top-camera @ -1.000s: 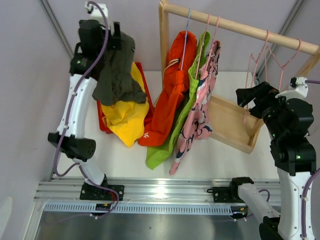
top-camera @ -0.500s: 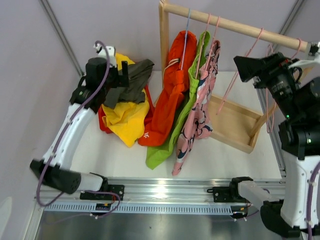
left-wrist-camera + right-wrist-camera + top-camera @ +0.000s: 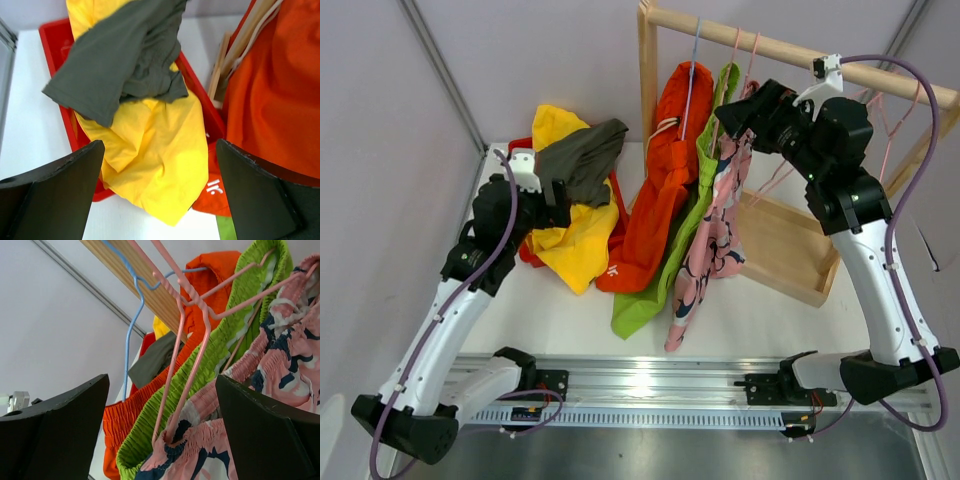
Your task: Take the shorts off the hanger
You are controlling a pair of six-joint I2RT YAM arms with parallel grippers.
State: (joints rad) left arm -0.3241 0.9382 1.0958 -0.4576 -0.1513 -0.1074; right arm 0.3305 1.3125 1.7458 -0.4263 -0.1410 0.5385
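Shorts: three pairs on the rail, two in the bin.
Soft orange shorts [image 3: 665,185], lime green shorts [image 3: 642,308] with a gathered waistband and pink shorts [image 3: 713,240] with a dark pattern hang crumpled from thin wire hangers [image 3: 200,307] on the round wooden rail [image 3: 800,52]. Limp yellow shorts [image 3: 572,242] and dark olive-grey shorts [image 3: 584,160] lie heaped in a red plastic bin [image 3: 54,46] on the white counter [image 3: 570,322]. My left tool [image 3: 157,146] hovers over that heap, fingers wide apart, holding nothing. My right arm arches high; the right tool [image 3: 162,381] gapes open just before the hanger hooks. The heap hides most of the bin.
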